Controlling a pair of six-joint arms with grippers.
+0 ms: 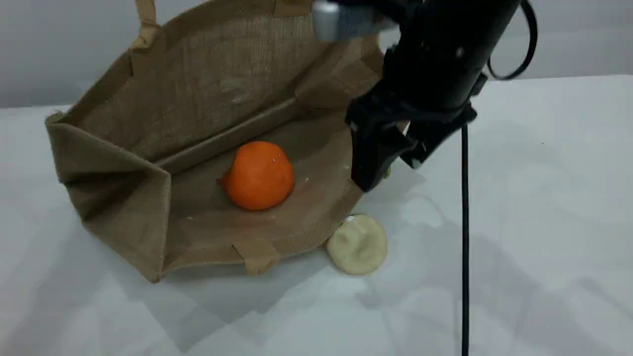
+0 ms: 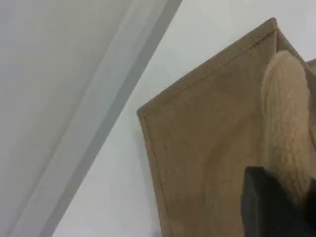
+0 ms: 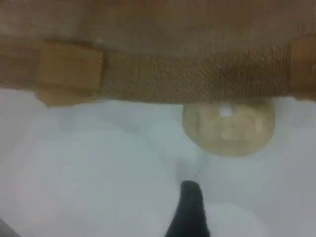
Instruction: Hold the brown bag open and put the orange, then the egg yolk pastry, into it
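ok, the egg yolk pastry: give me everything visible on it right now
The egg yolk pastry is a pale cream, matte, rounded ball with shallow dents on top and a small bright spot near its upper edge. It lies on the white table, outside the brown bag, right against the bag's front rim, near the mouth's right end. Nothing grips it: the right gripper hangs open above and behind it. The right wrist view shows it partly tucked under the rim.

Scene view slants down across the table; both close wrist views share its brown bag (image 1: 207, 99).
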